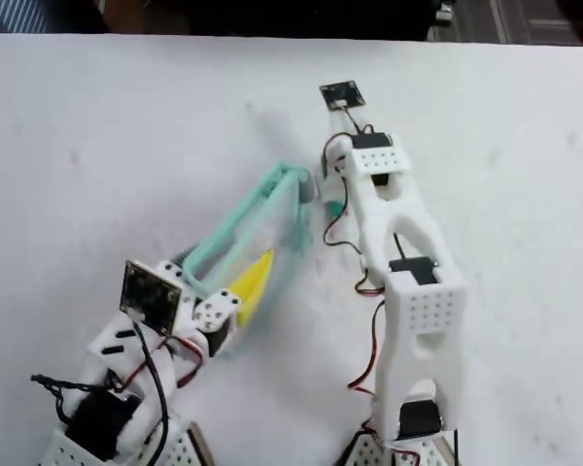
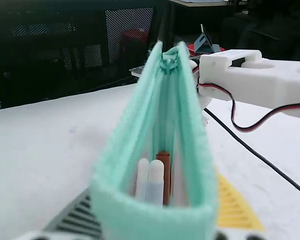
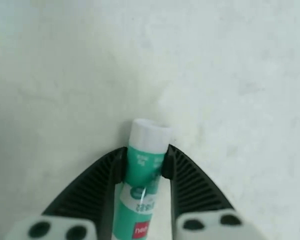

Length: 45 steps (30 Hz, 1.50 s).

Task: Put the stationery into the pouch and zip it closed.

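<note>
From my seat, the white table (image 1: 97, 146) runs broad on either side of the arms, with its far edge lying along the top of the high view and a good stretch of surface before it. The mint pouch (image 1: 238, 228) stands on its edge, slanting away from the left gripper (image 1: 223, 272), which is clamped on its near end. The far end comes up just beside the right arm (image 1: 408, 262). The pouch mouth gapes open, and inside I see white pens (image 2: 149, 182) and a brown one (image 2: 163, 170). The right gripper (image 3: 146, 152) hangs over bare table, its jaws narrowed and pinching a green glue stick (image 3: 140, 175) — white cap poking out past the fingertips.
</note>
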Available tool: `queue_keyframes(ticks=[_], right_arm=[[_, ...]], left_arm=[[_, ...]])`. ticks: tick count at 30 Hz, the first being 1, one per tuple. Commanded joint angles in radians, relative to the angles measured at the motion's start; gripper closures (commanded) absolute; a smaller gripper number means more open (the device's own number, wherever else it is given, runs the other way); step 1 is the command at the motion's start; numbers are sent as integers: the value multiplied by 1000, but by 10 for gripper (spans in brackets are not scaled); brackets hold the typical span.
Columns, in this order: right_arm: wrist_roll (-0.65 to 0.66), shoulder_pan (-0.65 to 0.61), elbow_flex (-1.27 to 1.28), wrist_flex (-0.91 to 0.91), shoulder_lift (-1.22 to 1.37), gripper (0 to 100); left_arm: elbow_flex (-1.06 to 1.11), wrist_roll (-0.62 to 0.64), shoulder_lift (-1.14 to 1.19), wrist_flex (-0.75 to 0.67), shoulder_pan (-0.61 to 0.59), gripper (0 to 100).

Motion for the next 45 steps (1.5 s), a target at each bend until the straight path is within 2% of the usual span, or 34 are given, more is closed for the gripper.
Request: queue_keyframes(ticks=[1, 12, 19, 25, 32, 39, 42, 45], right_arm=[[9, 19, -25, 12, -5, 978], [11, 5, -31, 44, -61, 981], [11, -4, -31, 229, -386, 981], [11, -15, -29, 297, -682, 981], [11, -119, -23, 398, -1038, 981], [11, -314, -20, 418, -1302, 981], [11, -367, 44, 386, -1363, 981], [11, -406, 163, 266, -1406, 981]], left_arm=[[2, 6, 1, 5, 13, 801], [-2, 6, 1, 8, 16, 797], [-2, 12, 1, 9, 10, 800], [-2, 14, 1, 9, 8, 801], [3, 14, 1, 3, 13, 797], [3, 12, 1, 3, 7, 797], [3, 9, 1, 6, 10, 797], [3, 8, 1, 9, 15, 797]])
